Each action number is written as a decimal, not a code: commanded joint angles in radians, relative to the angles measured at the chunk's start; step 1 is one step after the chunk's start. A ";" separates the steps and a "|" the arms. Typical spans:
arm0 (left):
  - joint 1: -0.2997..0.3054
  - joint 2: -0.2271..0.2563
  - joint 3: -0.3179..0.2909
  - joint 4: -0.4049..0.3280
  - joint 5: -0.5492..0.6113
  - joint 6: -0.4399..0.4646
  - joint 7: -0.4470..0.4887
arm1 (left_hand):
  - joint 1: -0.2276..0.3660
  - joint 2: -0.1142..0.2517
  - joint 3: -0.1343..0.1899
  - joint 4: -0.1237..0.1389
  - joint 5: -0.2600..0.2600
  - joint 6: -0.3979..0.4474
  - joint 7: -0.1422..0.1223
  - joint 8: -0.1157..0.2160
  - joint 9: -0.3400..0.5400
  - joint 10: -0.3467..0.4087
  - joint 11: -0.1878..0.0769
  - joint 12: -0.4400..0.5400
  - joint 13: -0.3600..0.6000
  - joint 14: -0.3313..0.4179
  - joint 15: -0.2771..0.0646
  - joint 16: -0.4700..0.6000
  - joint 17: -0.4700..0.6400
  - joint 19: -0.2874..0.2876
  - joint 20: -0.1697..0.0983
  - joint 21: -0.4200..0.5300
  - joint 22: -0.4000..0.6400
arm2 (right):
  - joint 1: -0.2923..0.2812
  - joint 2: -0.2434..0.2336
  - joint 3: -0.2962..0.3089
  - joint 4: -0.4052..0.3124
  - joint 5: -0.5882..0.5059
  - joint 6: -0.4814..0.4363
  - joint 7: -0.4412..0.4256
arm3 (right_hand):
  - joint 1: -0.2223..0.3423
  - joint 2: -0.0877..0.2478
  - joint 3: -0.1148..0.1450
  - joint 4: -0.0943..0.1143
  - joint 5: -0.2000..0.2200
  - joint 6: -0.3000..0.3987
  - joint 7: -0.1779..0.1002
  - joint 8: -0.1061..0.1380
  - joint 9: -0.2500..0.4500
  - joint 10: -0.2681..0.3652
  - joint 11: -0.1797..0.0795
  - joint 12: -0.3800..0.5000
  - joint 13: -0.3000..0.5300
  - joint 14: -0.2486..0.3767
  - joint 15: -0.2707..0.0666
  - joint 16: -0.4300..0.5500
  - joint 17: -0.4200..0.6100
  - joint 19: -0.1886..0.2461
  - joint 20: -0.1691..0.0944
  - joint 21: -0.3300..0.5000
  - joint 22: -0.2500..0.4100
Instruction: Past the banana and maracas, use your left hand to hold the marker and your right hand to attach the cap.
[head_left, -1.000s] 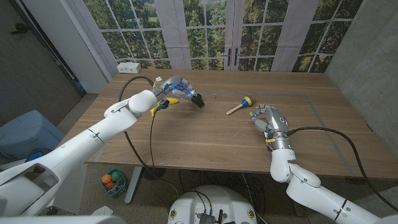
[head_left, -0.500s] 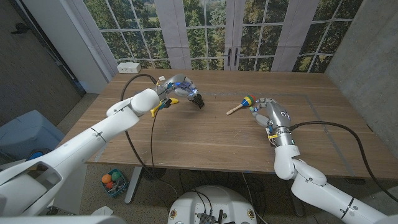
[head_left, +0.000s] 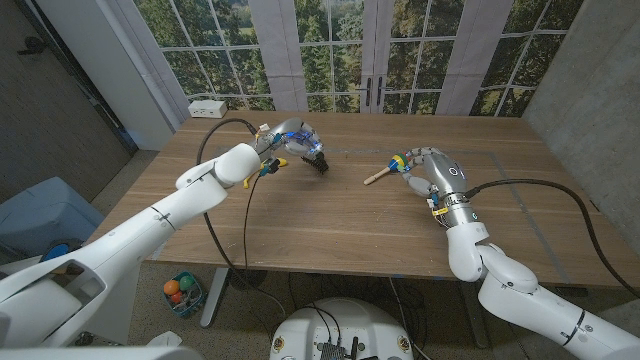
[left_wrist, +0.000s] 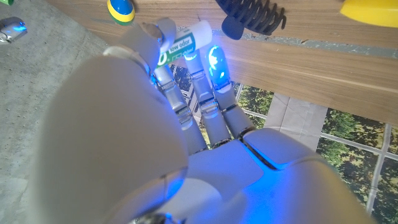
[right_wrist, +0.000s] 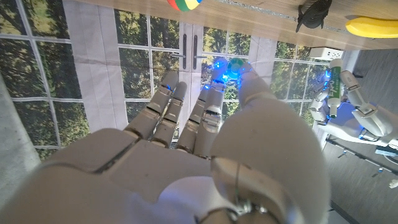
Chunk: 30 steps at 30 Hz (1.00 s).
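Left hand (head_left: 296, 139) gripping marker (left_wrist: 184, 44) (white barrel), right hand (head_left: 428, 170) pinching green cap (right_wrist: 235, 66) — beside maraca (head_left: 392, 166)

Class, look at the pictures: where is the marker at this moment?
The marker is held in the left hand, raised over the table's left-centre in the head view, near the banana and a black comb-like thing.

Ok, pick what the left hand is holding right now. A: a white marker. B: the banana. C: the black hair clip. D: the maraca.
A: in the left wrist view the left hand grips a white marker in its fingers, while the black hair clip lies apart on the table.
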 joint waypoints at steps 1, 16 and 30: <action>0.003 -0.025 0.011 0.034 0.027 -0.059 0.012 | 0.002 0.009 0.034 0.027 0.001 0.005 0.002 0.005 0.003 0.053 -0.044 0.003 0.082 0.254 -0.249 0.000 0.139 -0.006 -0.121 0.005 0.002 | 0.021 -0.034 0.005 -0.056 -0.080 -0.011 0.109 | 0.018 0.015 0.001 0.003 0.004 0.019 -0.018 0.005 0.007 0.003 -0.007 0.005 0.006 0.004 -0.181 -0.004 0.000 0.003 -0.018 0.005 0.002; -0.023 -0.059 0.029 0.096 0.069 -0.135 0.017 | 0.002 0.009 0.033 0.028 -0.001 0.004 -0.001 0.003 0.002 0.055 -0.044 -0.002 0.085 0.254 -0.249 -0.006 0.144 -0.008 -0.121 0.004 0.002 | 0.072 -0.034 -0.002 -0.088 -0.133 0.011 0.228 | 0.019 0.014 -0.001 0.003 0.003 0.025 -0.015 0.006 0.005 0.005 -0.012 0.005 0.010 0.004 -0.183 -0.007 0.001 0.000 -0.019 0.005 0.002; -0.036 -0.083 0.033 0.145 0.079 -0.190 0.024 | 0.002 0.009 0.033 0.028 -0.002 0.003 0.001 0.003 0.002 0.057 -0.044 -0.006 0.089 0.257 -0.249 -0.010 0.149 -0.008 -0.121 0.004 0.001 | 0.134 -0.016 -0.026 -0.089 -0.172 0.056 0.324 | 0.019 0.014 -0.001 0.005 0.003 0.025 -0.013 0.005 0.003 0.005 -0.013 0.004 0.013 0.004 -0.182 -0.013 0.000 -0.001 -0.020 0.007 0.001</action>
